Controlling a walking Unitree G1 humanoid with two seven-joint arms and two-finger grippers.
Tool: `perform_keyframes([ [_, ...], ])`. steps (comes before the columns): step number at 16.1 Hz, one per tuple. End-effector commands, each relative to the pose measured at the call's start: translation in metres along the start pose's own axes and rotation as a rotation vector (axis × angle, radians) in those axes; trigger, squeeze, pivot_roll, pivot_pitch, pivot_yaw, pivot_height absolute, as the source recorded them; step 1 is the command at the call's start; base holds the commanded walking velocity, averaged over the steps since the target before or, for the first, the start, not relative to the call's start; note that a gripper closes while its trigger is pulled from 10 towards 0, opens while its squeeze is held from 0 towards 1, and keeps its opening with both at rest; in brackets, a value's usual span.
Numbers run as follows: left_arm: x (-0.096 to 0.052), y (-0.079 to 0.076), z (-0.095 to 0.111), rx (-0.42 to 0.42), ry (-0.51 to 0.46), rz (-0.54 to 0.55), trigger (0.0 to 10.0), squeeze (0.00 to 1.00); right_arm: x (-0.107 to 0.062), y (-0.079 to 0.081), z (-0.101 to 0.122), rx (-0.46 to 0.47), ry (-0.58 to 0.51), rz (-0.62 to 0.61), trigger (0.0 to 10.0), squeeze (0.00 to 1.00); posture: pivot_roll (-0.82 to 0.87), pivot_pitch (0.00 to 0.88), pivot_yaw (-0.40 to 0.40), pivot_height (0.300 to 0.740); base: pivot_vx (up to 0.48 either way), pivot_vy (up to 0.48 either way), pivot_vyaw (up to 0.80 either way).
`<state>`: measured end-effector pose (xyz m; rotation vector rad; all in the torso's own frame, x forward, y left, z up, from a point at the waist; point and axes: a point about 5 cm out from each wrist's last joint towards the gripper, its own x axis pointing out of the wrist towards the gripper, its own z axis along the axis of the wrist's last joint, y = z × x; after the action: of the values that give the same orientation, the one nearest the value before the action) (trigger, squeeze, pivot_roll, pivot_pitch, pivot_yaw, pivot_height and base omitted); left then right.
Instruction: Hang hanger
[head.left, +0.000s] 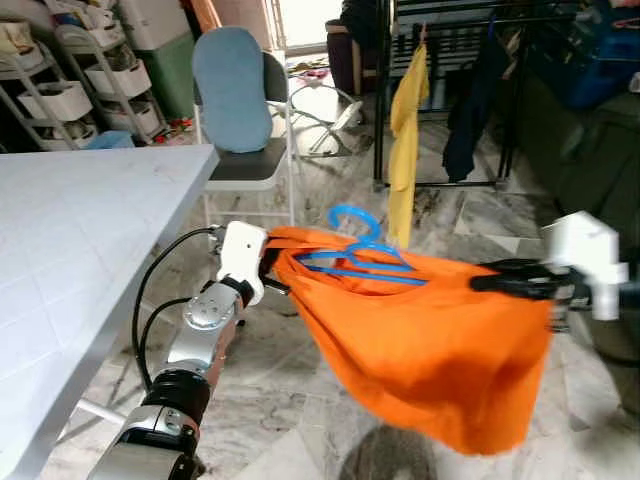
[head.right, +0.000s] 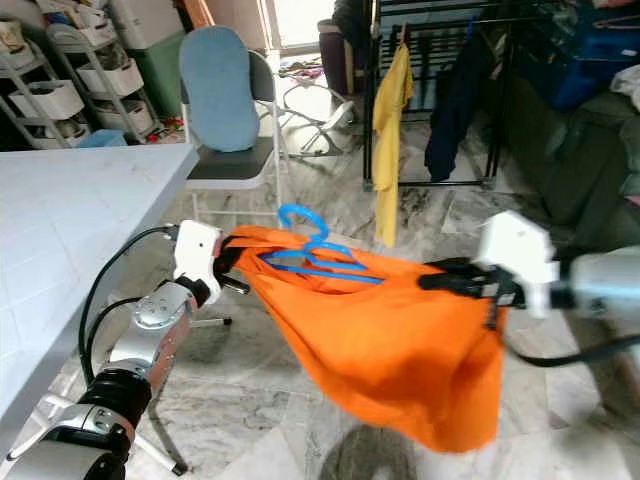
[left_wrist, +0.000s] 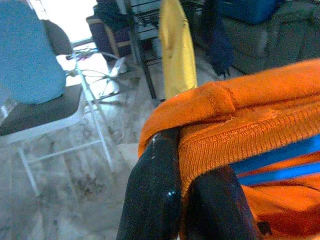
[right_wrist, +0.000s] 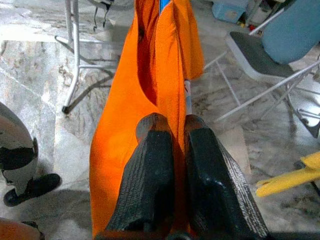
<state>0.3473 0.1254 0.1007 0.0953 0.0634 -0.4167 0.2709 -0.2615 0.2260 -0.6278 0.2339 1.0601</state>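
Note:
An orange garment (head.left: 430, 345) hangs stretched between my two grippers above the marble floor, sagging in the middle. A blue hanger (head.left: 355, 245) sits inside its neck, hook sticking up. My left gripper (head.left: 275, 262) is shut on the garment's left shoulder; the fingers (left_wrist: 155, 200) pinch the orange knit hem in the left wrist view. My right gripper (head.left: 490, 283) is shut on the other shoulder, its fingers (right_wrist: 150, 185) clamping the cloth. A black clothes rack (head.left: 450, 90) stands beyond, with a yellow garment (head.left: 405, 130) and a dark one (head.left: 470, 110) hanging on it.
A white table (head.left: 80, 240) fills the left side. A folding chair (head.left: 245, 130) with a blue back stands behind it. White shelves (head.left: 90, 80) with bins are at the far left. A dark sofa (head.left: 590, 150) lies to the right.

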Motion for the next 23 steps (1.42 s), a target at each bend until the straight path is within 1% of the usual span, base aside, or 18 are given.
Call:
perform_keyframes([
  [1, -0.029, 0.052, -0.027, -0.060, 0.130, 0.230, 0.0, 0.00, -0.048, -0.022, 0.009, -0.022, 0.051, -0.168, 10.0, 0.00, -0.20, 0.000, 0.166, 0.740, 0.000, 0.000, 0.00],
  [2, -0.029, 0.051, -0.030, -0.059, 0.150, 0.221, 0.0, 0.00, -0.055, -0.025, 0.015, -0.023, 0.036, -0.161, 10.0, 0.00, -0.20, 0.000, 0.166, 0.740, 0.000, 0.000, 0.00],
  [5, -0.029, 0.046, -0.037, -0.066, 0.199, 0.183, 0.0, 0.00, -0.065, -0.026, 0.028, -0.055, 0.020, -0.128, 10.0, 0.00, -0.21, 0.000, 0.169, 0.740, 0.000, 0.000, 0.00],
  [6, -0.028, 0.044, -0.038, -0.067, 0.209, 0.171, 0.0, 0.00, -0.066, -0.027, 0.031, -0.063, 0.014, -0.135, 10.0, 0.00, -0.21, 0.000, 0.169, 0.740, 0.000, 0.000, 0.00],
  [8, -0.029, 0.034, -0.047, -0.082, 0.273, 0.087, 0.0, 0.00, -0.069, -0.034, 0.042, -0.127, -0.008, -0.204, 10.0, 0.00, -0.21, 0.000, 0.172, 0.740, 0.000, 0.000, 0.00],
  [10, -0.029, 0.024, -0.053, -0.099, 0.307, 0.026, 0.0, 0.00, -0.065, -0.040, 0.048, -0.155, -0.052, -0.237, 10.0, 0.00, -0.20, 0.000, 0.173, 0.740, 0.000, 0.000, 0.00],
  [11, -0.028, 0.021, -0.054, -0.114, 0.302, 0.016, 0.0, 0.00, -0.061, -0.040, 0.052, -0.170, -0.099, -0.237, 10.0, 0.00, -0.20, 0.000, 0.171, 0.740, 0.000, 0.000, 0.00],
  [12, -0.028, 0.018, -0.054, -0.145, 0.304, -0.001, 0.0, 0.00, -0.057, -0.041, 0.057, -0.151, -0.161, -0.227, 10.0, 0.00, -0.20, 0.000, 0.171, 0.740, 0.000, 0.000, 0.00],
  [13, -0.026, 0.014, -0.053, -0.202, 0.292, -0.027, 0.0, 0.00, -0.057, -0.041, 0.059, -0.148, -0.165, -0.207, 10.0, 0.00, -0.20, 0.000, 0.170, 0.740, 0.000, 0.000, 0.00],
  [15, -0.028, 0.010, -0.055, -0.246, 0.307, -0.089, 0.0, 0.00, -0.066, -0.045, 0.060, -0.152, -0.159, -0.214, 10.0, 0.00, -0.20, 0.000, 0.170, 0.740, 0.000, 0.000, 0.00],
  [16, -0.032, 0.014, -0.058, -0.211, 0.335, -0.090, 0.0, 0.00, -0.075, -0.051, 0.066, -0.156, -0.194, -0.249, 10.0, 0.00, -0.20, 0.000, 0.170, 0.740, 0.000, 0.000, 0.00],
  [17, -0.033, 0.013, -0.059, -0.227, 0.344, -0.095, 0.0, 0.00, -0.077, -0.052, 0.068, -0.153, -0.216, -0.253, 10.0, 0.00, -0.20, 0.000, 0.170, 0.740, 0.000, 0.000, 0.00],
  [18, -0.033, 0.010, -0.061, -0.264, 0.363, -0.116, 4.1, 0.00, -0.080, -0.055, 0.075, -0.144, -0.274, -0.266, 10.0, 0.00, -0.20, 0.000, 0.173, 0.740, 0.000, 0.000, 0.00],
  [19, -0.033, 0.004, -0.061, -0.327, 0.360, -0.150, 8.5, 0.00, -0.080, -0.056, 0.076, -0.139, -0.290, -0.267, 10.0, 0.00, -0.20, 0.000, 0.173, 0.740, 0.000, 0.000, 0.00],
  [20, -0.030, -0.002, -0.056, -0.358, 0.331, -0.181, 10.0, 0.00, -0.077, -0.058, 0.076, -0.133, -0.295, -0.266, 10.0, 0.00, -0.20, 0.000, 0.172, 0.740, 0.000, 0.000, 0.00],
  [21, -0.029, -0.003, -0.054, -0.359, 0.320, -0.182, 10.0, 0.00, -0.076, -0.059, 0.075, -0.132, -0.295, -0.265, 10.0, 0.00, -0.20, 0.000, 0.172, 0.740, 0.000, 0.000, 0.00],
  [22, -0.024, 0.001, -0.046, -0.338, 0.269, -0.133, 10.0, 0.16, -0.067, -0.057, 0.071, -0.136, -0.271, -0.235, 10.0, 0.00, -0.20, 0.000, 0.171, 0.740, 0.000, 0.000, 0.00],
  [23, -0.023, 0.003, -0.044, -0.332, 0.258, -0.120, 10.0, 0.16, -0.065, -0.056, 0.070, -0.137, -0.265, -0.226, 10.0, 0.00, -0.20, 0.000, 0.171, 0.740, 0.000, 0.000, 0.00],
])
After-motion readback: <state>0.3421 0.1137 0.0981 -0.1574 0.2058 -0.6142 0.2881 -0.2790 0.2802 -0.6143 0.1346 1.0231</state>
